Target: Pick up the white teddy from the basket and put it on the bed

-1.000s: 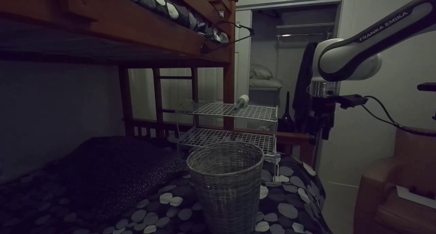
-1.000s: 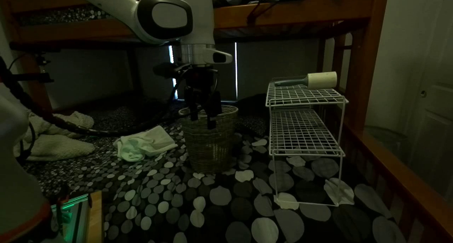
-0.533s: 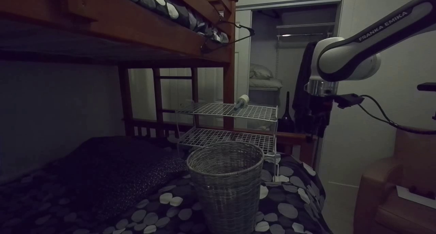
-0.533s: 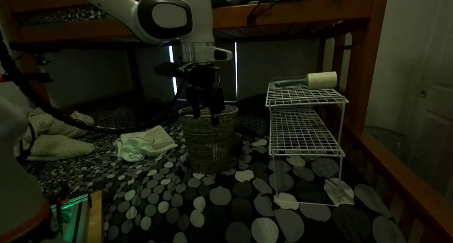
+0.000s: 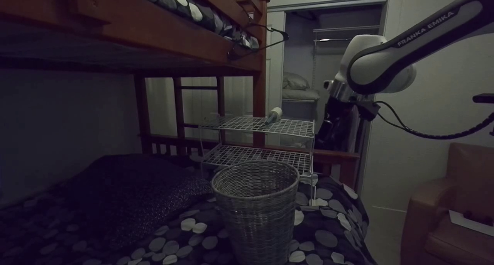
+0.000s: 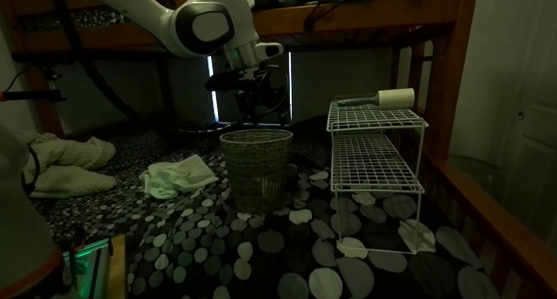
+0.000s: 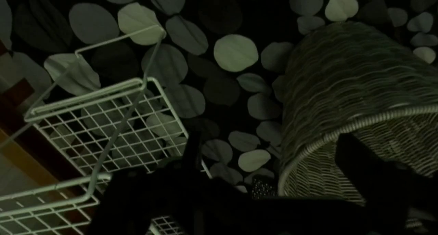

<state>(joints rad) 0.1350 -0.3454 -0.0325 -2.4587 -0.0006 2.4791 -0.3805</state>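
Observation:
The basket [image 6: 256, 177], a round grey woven bin, stands upright on the bed in both exterior views, also here [image 5: 256, 222]. The bed [image 6: 272, 242] has reddish-brown wood and dark bedding with pale spots. My gripper [image 7: 270, 141] is open and empty in the wrist view, its dark fingers wide apart. One finger overlaps the basket's opening there; the other is near the wire rack. In an exterior view the gripper [image 6: 266, 118] is tilted above the basket's rim. The white teddy is not clearly visible; a pale patch low right in the wrist view is too small to tell.
A white two-tier wire rack [image 6: 374, 188] stands beside the basket with a lint roller [image 6: 396, 99] on top. A pale cloth [image 6: 178, 177] and a cream blanket [image 6: 69, 168] lie on the bedding. The upper bunk rail [image 6: 361, 18] runs overhead; a hanger [image 5: 283, 35] hangs there.
The gripper has tilted from pointing straight down to a slant. It has moved left in an exterior view and risen in both. The basket and rack have not moved.

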